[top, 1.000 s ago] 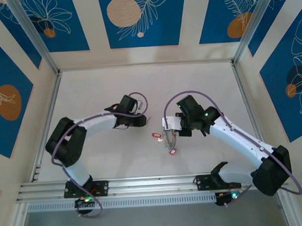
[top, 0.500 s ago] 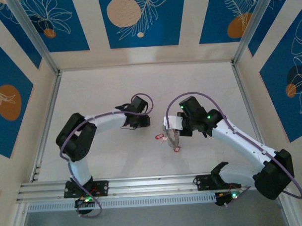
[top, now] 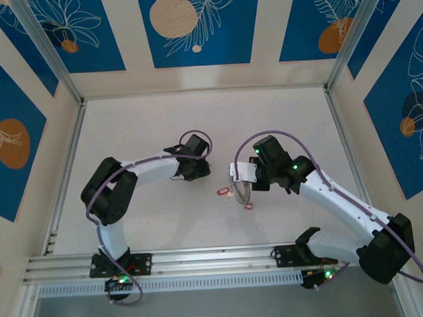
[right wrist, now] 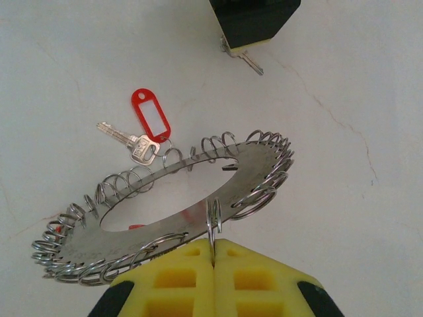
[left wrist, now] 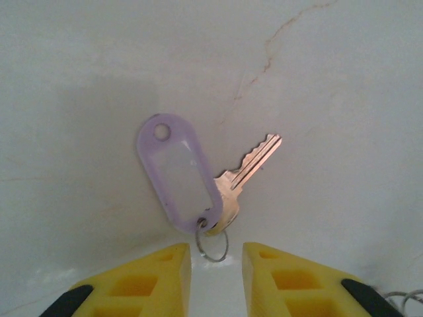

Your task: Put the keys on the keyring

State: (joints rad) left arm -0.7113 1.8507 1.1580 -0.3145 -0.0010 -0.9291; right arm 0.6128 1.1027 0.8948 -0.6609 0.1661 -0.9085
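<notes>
The keyring (right wrist: pixel 254 172) is held off the bench (right wrist: pixel 370 86) at a tilt. The closed right hand (right wrist: pixel 213 254) pinches its near rim, probably so the wire loops around its edge can be reached from the side. A red-tagged key (right wrist: pixel 151 115) sits just beyond the keyring's far rim; I cannot tell whether it is hooked on. Farther beyond the keyring, the left hand (left wrist: pixel 216 254) is low over a purple-tagged key (left wrist: pixel 178 175) lying flat. Its fingers stand apart on either side of where tag and key join, apparently lined up to pinch it.
</notes>
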